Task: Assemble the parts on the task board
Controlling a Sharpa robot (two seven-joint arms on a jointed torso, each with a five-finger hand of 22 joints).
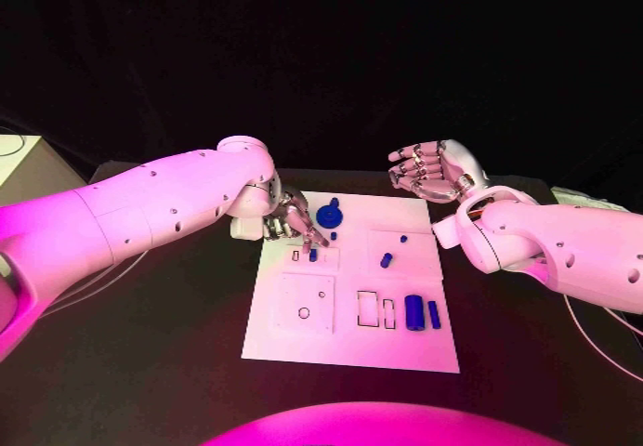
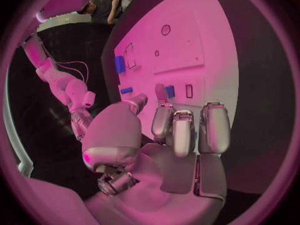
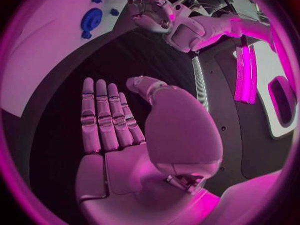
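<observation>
The white task board (image 1: 351, 344) lies mid-table. My left hand (image 1: 293, 223) hovers over its far left corner, fingers pointing down. A small blue piece (image 1: 312, 253) (image 2: 170, 91) sits on the board just past the fingertips (image 2: 161, 94), and nothing is between thumb and fingers. A round blue part (image 1: 331, 216) (image 3: 91, 19) lies at the far edge. Two small blue pieces (image 1: 400, 239) (image 1: 386, 260) lie mid-board. Two blue bars (image 1: 414, 309) (image 1: 433, 314) are at the near right. My right hand (image 1: 431, 172) (image 3: 109, 122) is raised beyond the board's far right corner, empty, with fingers straight.
Outlined slots (image 1: 366, 309) and a square recess (image 1: 306, 307) mark the board's near half. A pale box (image 1: 20, 163) stands at the far left of the table. Bare black tabletop (image 1: 161, 334) surrounds the board.
</observation>
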